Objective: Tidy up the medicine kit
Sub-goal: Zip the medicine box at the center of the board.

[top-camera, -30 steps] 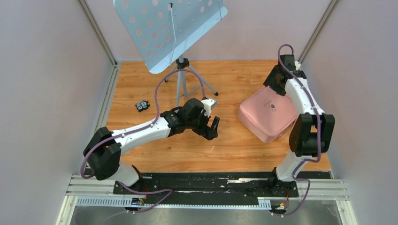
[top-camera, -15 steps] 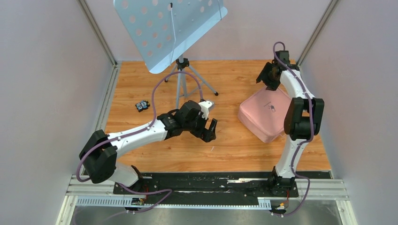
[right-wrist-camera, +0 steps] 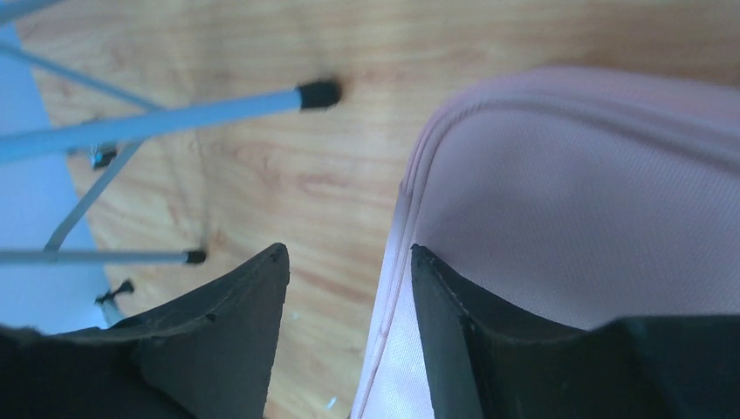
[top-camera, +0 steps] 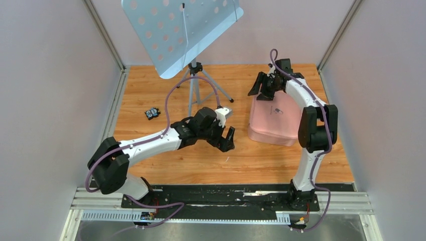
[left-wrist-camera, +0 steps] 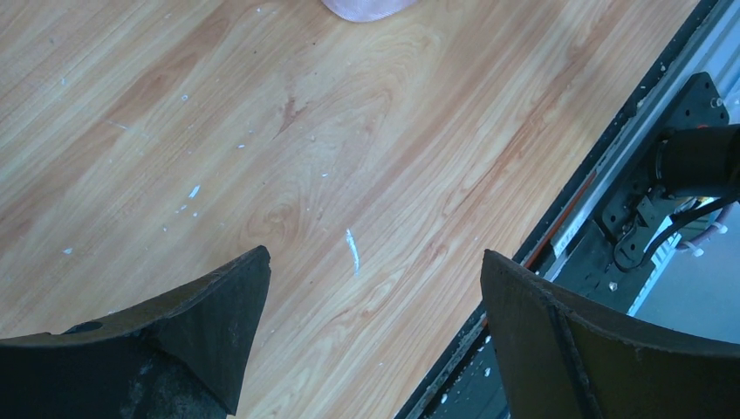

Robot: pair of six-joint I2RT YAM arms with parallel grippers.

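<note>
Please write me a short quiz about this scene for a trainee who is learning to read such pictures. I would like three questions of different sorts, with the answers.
1. True or false: the pink soft zip case lies on the wooden table with its lid shut.
2. What stands to the left of the case, towards the far side of the table? A) a pale blue perforated metal music stand on a tripod; B) a white plastic bottle; C) a grey tray.
3. Which arm's jaws hang wide apart over bare wood, touching nothing?
Key: 1 true; 2 A; 3 the left arm.
</note>
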